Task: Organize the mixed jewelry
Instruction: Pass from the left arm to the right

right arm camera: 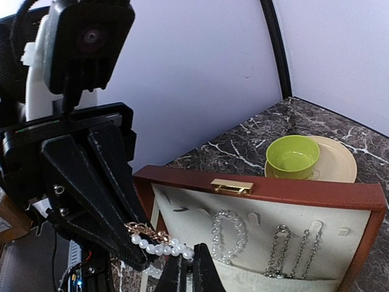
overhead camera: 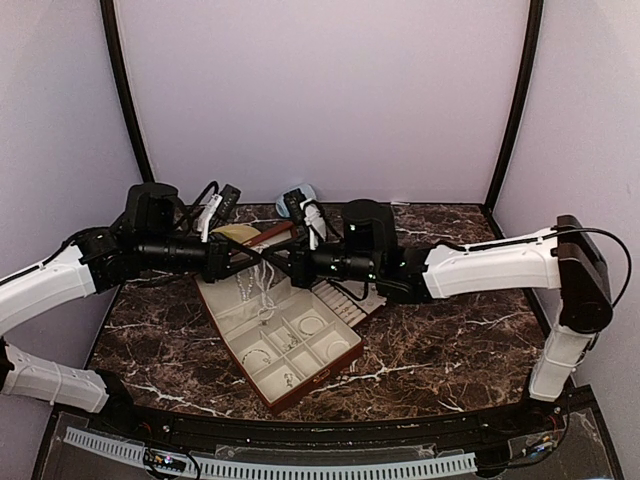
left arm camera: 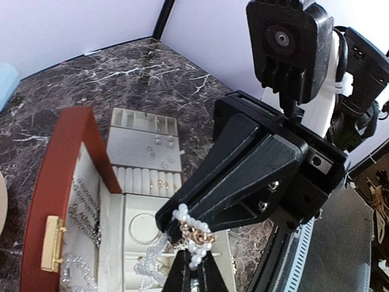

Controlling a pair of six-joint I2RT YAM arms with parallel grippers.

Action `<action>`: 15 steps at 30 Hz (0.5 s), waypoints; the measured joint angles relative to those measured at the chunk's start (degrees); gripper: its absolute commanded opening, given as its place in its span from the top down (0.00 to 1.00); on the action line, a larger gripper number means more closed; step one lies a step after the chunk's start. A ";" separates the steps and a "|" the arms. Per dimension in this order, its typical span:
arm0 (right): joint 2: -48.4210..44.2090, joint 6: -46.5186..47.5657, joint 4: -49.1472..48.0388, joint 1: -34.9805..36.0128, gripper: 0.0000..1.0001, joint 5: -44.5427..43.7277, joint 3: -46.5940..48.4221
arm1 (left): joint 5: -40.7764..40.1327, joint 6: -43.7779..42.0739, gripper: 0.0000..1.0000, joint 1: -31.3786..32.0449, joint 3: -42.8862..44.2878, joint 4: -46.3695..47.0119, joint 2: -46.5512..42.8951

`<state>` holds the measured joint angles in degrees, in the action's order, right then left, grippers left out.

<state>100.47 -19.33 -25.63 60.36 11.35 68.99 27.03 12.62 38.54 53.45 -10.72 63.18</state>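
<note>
The two arms are meeting over the open case, which is lying on the left half of the counter, and both are gripping the same long pearl strand. The left hand is pinching narrow on one part of it, and the right hand is closing tight on the other part, close to the small golden clasp. The strand is therefore hanging in the air between the two tips, above the far part of the case and just in front of the raised lid. It is not touching the lining. On this lid another bead strand and some thin chains are already hanging, and in the near compartments a few bangles are lying. Behind the lid a green bowl is sitting on a plate. I am judging that the step in hand is the passing or the spreading of this strand between the hands, before it is going to its place. The next move is asking that only one hand is letting go, or that both are travelling together toward a free hook or a free compartment. The strand should be staying gently stretched, so that the beads are not slipping out or catching on the pieces already hanging there.
</note>
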 measured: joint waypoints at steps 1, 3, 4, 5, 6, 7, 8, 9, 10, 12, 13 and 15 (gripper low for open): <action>1.05 0.15 1.25 0.02 1.00 -0.98 1.42 | -1.62 0.00 1.00 -0.02 0.00 -0.48 0.00; 2.36 0.17 2.95 0.00 1.00 -1.95 2.89 | -3.45 0.02 1.00 -0.02 0.00 -1.01 0.02; 3.15 0.20 3.87 0.00 1.00 -2.49 3.67 | -4.44 0.02 1.00 0.00 0.00 -1.40 0.04; 3.93 0.20 4.81 0.02 1.00 -2.89 4.48 | -5.53 0.02 0.99 0.00 0.00 -1.86 0.09; 4.63 0.20 5.64 0.02 1.00 -3.37 5.27 | -6.62 0.04 0.99 0.00 0.00 -2.23 0.17; 5.29 0.20 6.54 0.02 1.00 -3.82 6.08 | -7.76 0.04 0.98 -0.02 0.00 -2.69 0.35; 5.77 0.20 7.23 0.02 1.00 -4.22 6.71 | -8.76 0.07 0.97 -0.02 0.00 -3.06 0.50; 6.36 0.20 8.35 0.02 1.00 -4.83 7.69 | -9.79 0.07 0.96 0.00 0.00 -3.28 0.70; 6.69 0.20 9.11 0.02 1.00 -5.18 8.31 | -10.62 0.09 0.95 0.00 0.00 -3.45 0.87; 7.34 0.20 10.29 0.02 1.00 -5.79 9.55 | -11.87 0.11 0.94 -0.02 0.00 -3.78 1.05; 7.67 0.20 11.13 0.02 1.00 -6.16 10.27 | -12.44 0.11 0.91 -0.02 0.00 -3.93 1.16; 8.13 0.20 12.20 0.04 1.00 -6.67 11.28 | -13.29 0.17 0.81 0.00 0.00 -4.13 1.40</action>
<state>108.60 -19.14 -13.43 60.40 4.69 80.27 13.74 12.80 38.54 53.45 -14.85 64.58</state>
